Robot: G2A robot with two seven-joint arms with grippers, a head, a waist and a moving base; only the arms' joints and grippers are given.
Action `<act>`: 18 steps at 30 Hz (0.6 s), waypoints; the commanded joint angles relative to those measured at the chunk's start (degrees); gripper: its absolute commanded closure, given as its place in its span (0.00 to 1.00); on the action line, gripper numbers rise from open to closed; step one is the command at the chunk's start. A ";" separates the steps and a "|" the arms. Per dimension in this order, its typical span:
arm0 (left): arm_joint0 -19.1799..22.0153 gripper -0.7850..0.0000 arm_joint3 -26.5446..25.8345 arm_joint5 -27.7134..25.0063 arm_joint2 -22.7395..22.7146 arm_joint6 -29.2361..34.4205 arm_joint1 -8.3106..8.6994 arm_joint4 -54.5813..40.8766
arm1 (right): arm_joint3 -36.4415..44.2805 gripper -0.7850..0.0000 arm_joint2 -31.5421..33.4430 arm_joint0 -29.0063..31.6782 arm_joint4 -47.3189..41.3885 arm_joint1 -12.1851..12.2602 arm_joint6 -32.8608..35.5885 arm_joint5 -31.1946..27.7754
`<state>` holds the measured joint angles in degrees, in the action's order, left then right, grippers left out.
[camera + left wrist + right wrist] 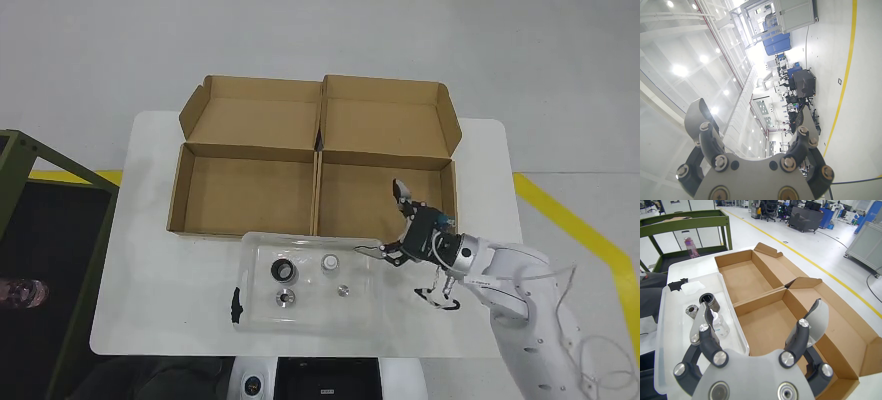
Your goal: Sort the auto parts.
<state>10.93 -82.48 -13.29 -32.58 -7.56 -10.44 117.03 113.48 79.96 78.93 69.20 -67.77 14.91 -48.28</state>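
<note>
Jaws gape wide on right gripper (761, 302) and left gripper (752, 103); label on the bottle (723, 328) is illegible.

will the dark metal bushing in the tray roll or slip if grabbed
The dark metal bushing looks like smooth steel: probably heavy for its size, maybe slippery. Standing on end in the tray, it likely slides when pushed, rolling only if tipped.

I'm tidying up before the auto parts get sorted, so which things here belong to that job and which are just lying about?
Job: clear tray holding a black bearing, metal bushing, small white bottle and small metal part; left cardboard box; right cardboard box; right tool, open.

Lying about: green cart with a pink bottle on it; black tape on the tray's end.
</note>
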 commanded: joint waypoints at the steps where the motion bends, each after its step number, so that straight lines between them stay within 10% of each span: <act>1: 0.00 0.00 0.00 0.00 0.00 0.00 0.00 0.00 | -0.22 0.00 -1.73 -1.13 0.34 0.02 0.93 -1.13; 18: 0.00 0.00 0.00 0.00 0.00 0.00 0.00 0.00 | -0.39 0.00 -13.91 -6.74 5.77 0.22 6.41 -6.97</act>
<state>10.93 -82.48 -13.29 -32.58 -7.56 -10.44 117.03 113.07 66.44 72.31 74.65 -67.57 21.18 -55.07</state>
